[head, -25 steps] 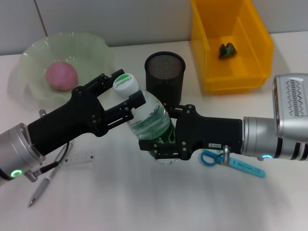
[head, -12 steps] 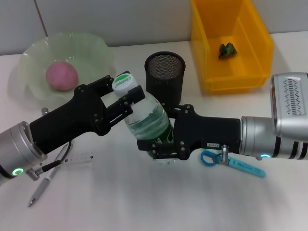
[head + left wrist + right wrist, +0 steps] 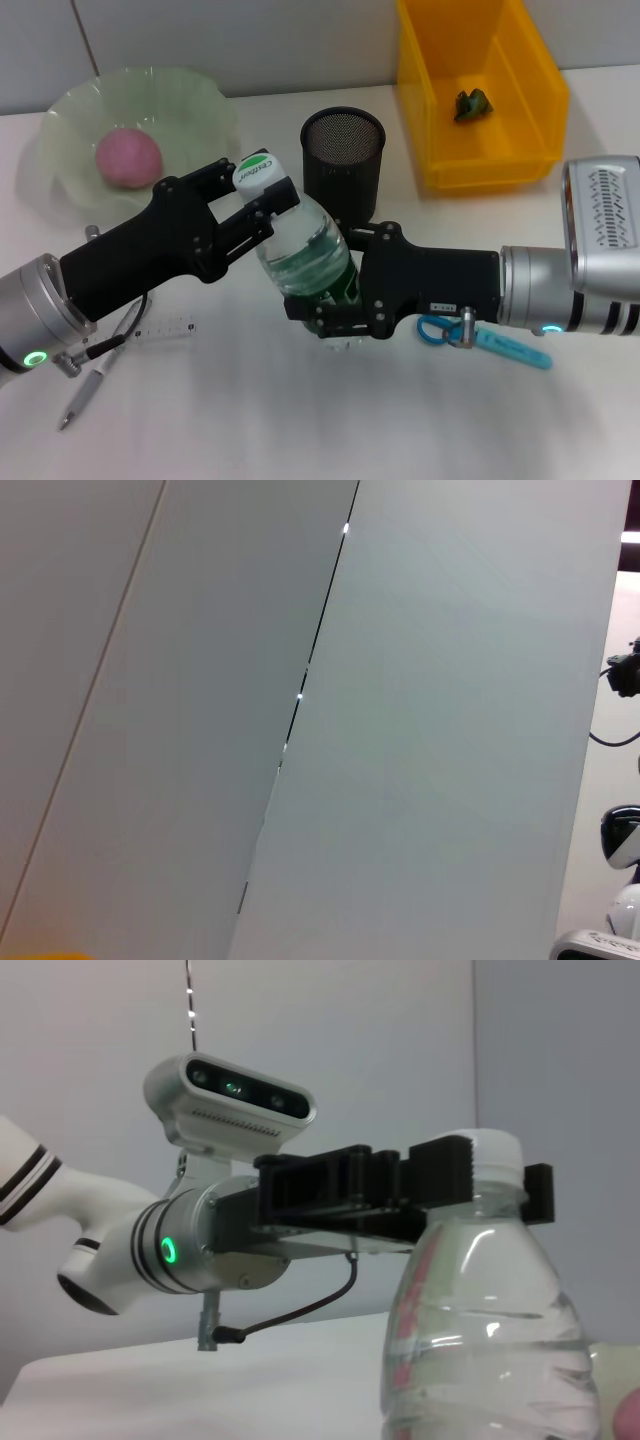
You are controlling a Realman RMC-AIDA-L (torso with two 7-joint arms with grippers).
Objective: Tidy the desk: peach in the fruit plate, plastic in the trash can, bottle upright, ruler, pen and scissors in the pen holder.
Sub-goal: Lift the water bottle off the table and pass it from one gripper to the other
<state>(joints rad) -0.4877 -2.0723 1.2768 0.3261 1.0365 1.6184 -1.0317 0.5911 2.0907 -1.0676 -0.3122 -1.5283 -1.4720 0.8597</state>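
At centre frame in the head view, the bottle is held up off the desk, its long axis leaning slightly toward the upper left, just in front of the pen holder. The left gripper has its jaws closed narrowly on the neck below the white cap; the right gripper clasps the lower body, so both arms bear on the one axis and either could release first. The bottle's base shows just below the right gripper, clear of the desk. The scissors are partly covered by the right arm. The left wrist view shows mostly wall.
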